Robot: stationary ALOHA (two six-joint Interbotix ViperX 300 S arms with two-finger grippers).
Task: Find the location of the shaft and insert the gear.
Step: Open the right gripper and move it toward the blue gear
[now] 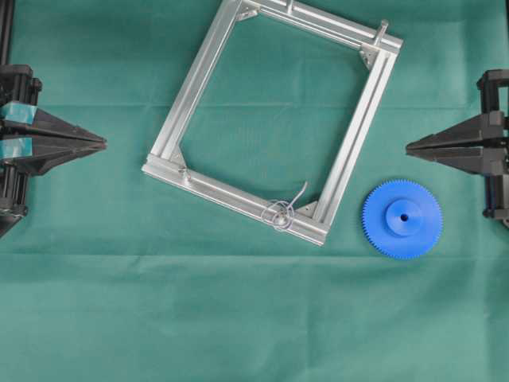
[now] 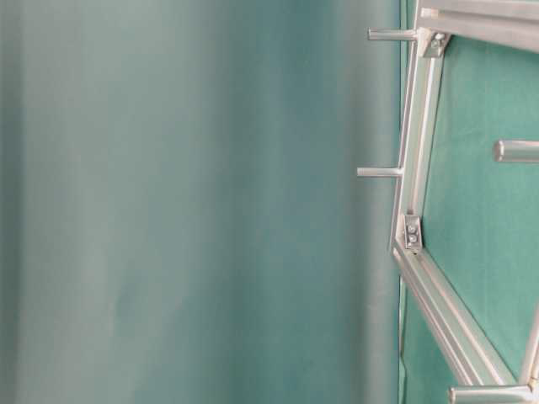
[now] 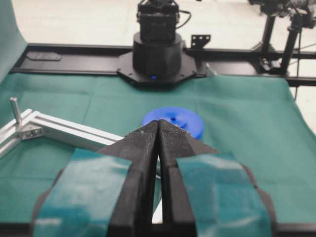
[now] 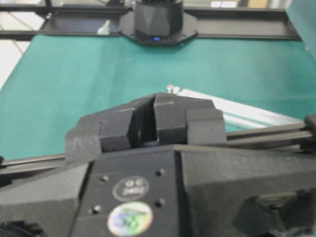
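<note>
Since both claws, left gripper (image 1: 102, 143) and right gripper (image 1: 409, 148), sit pinched closed and empty, the right should spread wide before descending onto the bright blue toothed plastic gear (image 1: 402, 218) lying flat at four o'clock. The thin wire-looped silver shaft (image 1: 280, 212) stands on the aluminium frame (image 1: 208, 192) at six o'clock. Green cloth (image 1: 238, 318) covers the table.

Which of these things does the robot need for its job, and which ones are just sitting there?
Needed for the job:
- the blue gear, lying flat on the cloth
- the shaft with the wire loop, on the frame's near bar
- the left gripper and right gripper, both shut and empty

Just there:
- the metal frame
- the bare pins
- the green cloth
</note>
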